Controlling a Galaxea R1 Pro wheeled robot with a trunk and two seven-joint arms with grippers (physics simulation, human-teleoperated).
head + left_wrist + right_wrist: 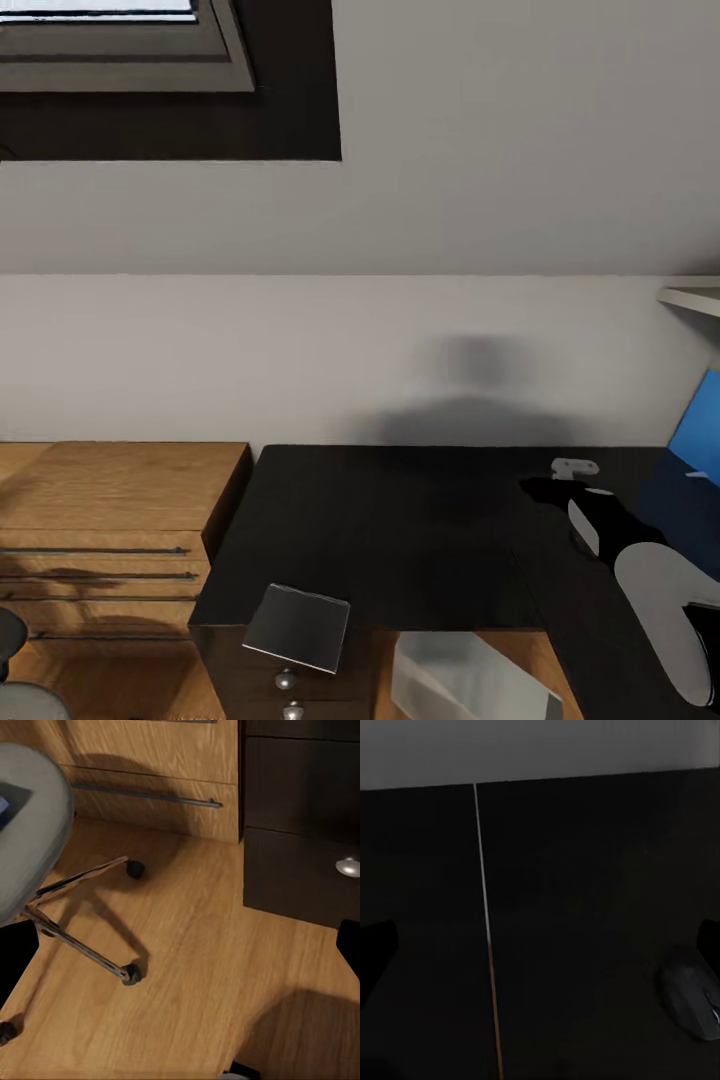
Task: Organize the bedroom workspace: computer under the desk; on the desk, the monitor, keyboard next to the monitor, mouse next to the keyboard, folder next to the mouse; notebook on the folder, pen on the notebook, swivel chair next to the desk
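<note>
Right gripper [540,945] looks spread over the desk [400,530], so move over toward the mouse [692,1001] at frame's lower right before pinching.

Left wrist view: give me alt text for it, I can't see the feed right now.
The swivel chair, grey seat and metal spoked base on casters, stands on a light wood plank floor. Behind it are a light-wood cabinet with a bar handle and the desk's dark drawer unit with a round knob.

Glossy black desk [400,530], perhaps laminate; wood-plank floor [195,967].
</note>
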